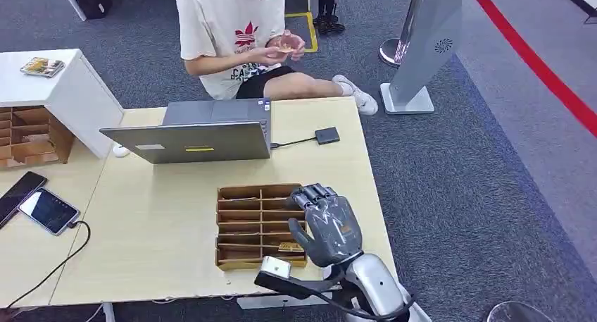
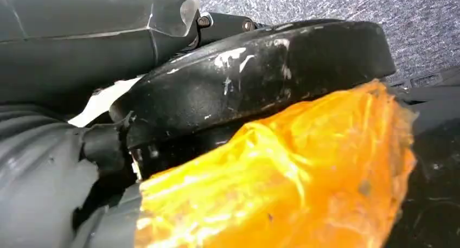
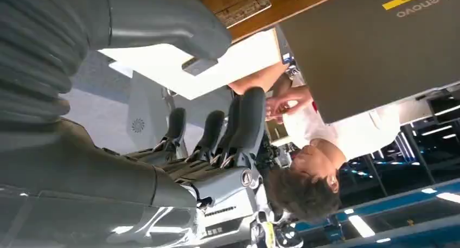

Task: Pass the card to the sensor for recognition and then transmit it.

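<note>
Right hand (image 1: pixel 325 222) (fingers spread) over card tray (image 1: pixel 243 227), laptop (image 1: pixel 193 135) beyond

A half-open grey laptop (image 1: pixel 190 132) sits on the table (image 1: pixel 141 223), two phones (image 1: pixel 35 202) lying at its left.

A compartment tray (image 1: pixel 243 227) is sitting on the table (image 1: pixel 162 230), nearer the robot than the laptop (image 1: pixel 190 132). The right hand (image 1: pixel 325 223) is hovering at the tray's right edge. A person (image 1: pixel 232 33) is sitting beyond the table; two phones (image 1: pixel 35 202) are lying far left.
</note>
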